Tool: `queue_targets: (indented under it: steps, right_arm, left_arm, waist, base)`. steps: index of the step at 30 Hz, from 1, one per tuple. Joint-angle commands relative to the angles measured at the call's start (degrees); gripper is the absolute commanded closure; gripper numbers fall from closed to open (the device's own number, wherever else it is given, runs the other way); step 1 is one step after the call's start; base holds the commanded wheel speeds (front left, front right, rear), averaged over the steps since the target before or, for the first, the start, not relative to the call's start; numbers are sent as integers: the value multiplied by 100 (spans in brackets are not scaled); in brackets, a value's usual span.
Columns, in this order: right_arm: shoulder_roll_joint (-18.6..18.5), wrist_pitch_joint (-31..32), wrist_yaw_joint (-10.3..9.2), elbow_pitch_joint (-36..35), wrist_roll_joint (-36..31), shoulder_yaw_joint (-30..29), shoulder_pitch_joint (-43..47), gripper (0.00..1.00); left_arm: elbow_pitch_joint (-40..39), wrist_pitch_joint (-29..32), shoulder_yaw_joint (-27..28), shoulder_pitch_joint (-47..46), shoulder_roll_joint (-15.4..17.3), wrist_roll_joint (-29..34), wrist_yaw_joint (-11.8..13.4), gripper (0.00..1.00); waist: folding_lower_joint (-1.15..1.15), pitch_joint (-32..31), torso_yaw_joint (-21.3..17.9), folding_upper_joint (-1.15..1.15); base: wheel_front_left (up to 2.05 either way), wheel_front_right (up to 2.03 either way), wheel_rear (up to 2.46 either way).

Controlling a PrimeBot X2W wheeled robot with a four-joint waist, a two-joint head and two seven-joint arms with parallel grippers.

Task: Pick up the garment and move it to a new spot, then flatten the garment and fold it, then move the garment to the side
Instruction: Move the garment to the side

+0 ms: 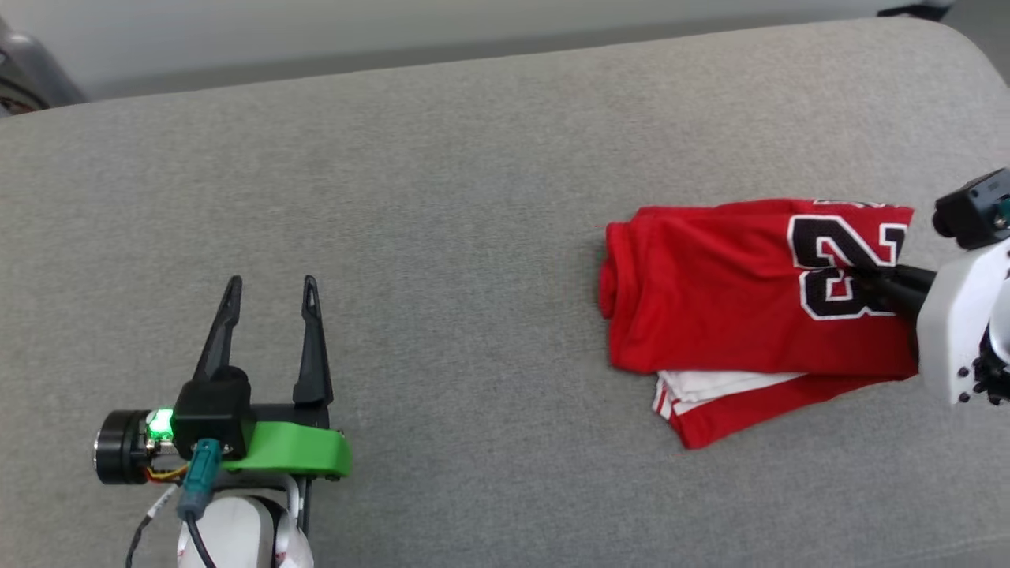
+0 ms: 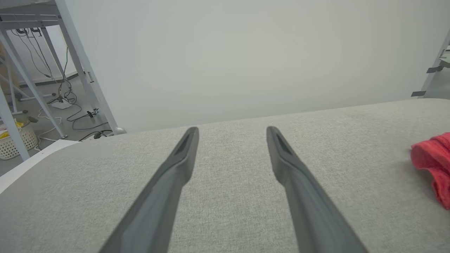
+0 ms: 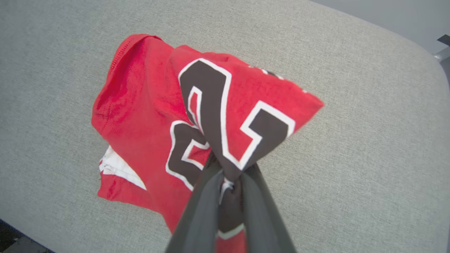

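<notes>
The right pincer (image 3: 225,172) is pinching a bunch of the garment (image 3: 140,105) at its black number, the cloth tenting up toward the fingers. The garment is lying loosely bundled on the right part of the grey desk (image 1: 473,197), a white sleeve peeking out beneath. Well apart at the left, the left pincer (image 1: 272,282) is hovering spread and empty. The pick-up seems to be starting; next, a lift high enough that trailing layers are not dragging, then a carry toward bare desk.
</notes>
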Motion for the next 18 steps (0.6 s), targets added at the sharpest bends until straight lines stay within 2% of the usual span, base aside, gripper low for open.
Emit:
queue_targets:
  steps: [1, 7, 12, 13, 18]
  right_arm:
    - [-47, -49, -4, 70, -5, -66, -151, 100]
    - [-241, -235, -4, 700, -90, -332, -552, 100]
    - [-367, -425, -4, 1445, -302, -484, -962, 100]
    - [-414, -524, -4, 1960, -569, -529, -1252, 100]
    - [-436, -668, -4, 2877, -915, -745, -1803, 100]
  left_arm:
    - [-56, -34, 44, -125, 70, 53, 41, 0]
    - [-361, -34, 129, -323, 251, 127, 55, 0]
    - [-547, -34, 93, -580, 368, 194, 24, 0]
    - [-673, -34, 60, -688, 407, 230, 26, 0]
    - [-929, -34, 21, -792, 466, 290, 61, 0]
  waist:
    - [0, 495, -549, -1]
    - [0, 1077, -786, -1]
    - [0, 1508, -675, -1]
    - [0, 1710, -589, -1]
    - [0, 2023, -456, -1]
  base:
    - [0, 0, 0]
    - [0, 0, 0]
    - [0, 0, 0]
    - [0, 0, 0]
    - [0, 0, 0]
